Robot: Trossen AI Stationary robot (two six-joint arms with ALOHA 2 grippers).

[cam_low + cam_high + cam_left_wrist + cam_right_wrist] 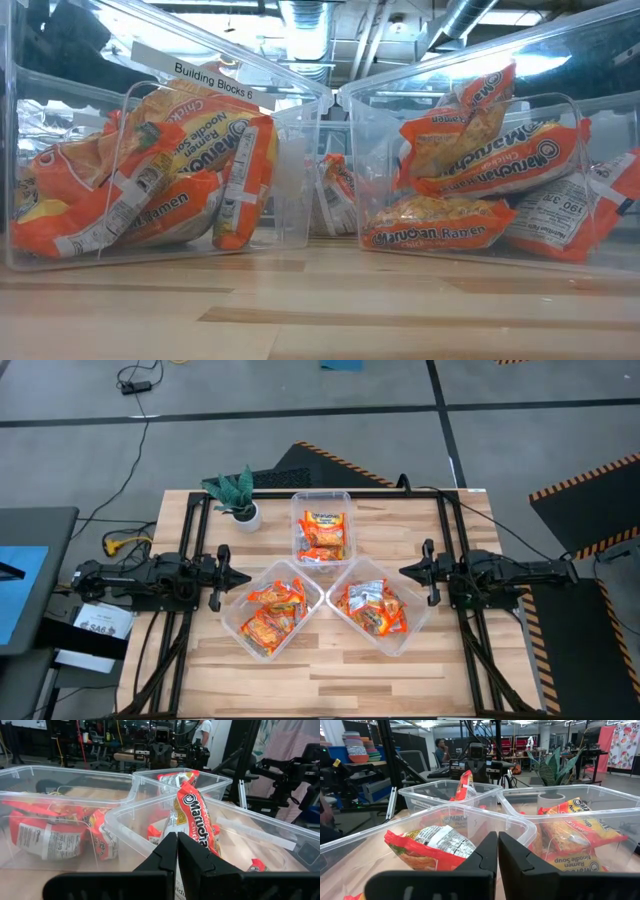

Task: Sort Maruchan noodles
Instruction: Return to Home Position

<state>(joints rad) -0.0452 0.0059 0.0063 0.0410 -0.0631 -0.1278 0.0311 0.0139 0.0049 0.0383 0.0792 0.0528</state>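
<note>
Orange-red Maruchan noodle packets lie in three clear plastic tubs: a far middle tub [322, 525], a near left tub [270, 610] and a near right tub [378, 606]. In the low view the packets [160, 170] lean against the tub walls. My left gripper [236, 574] rests shut at the table's left side, pointing at the near left tub. My right gripper [408, 571] rests shut at the table's right side, pointing at the near right tub. Both grippers are empty, as their wrist views show: left gripper [177, 851], right gripper [497, 851].
A small green potted plant [238, 495] stands at the far left of the table, beside the far tub. Dark frame rails [190, 560] run along the table's left and right sides. Bare wood [330, 670] lies near the front edge.
</note>
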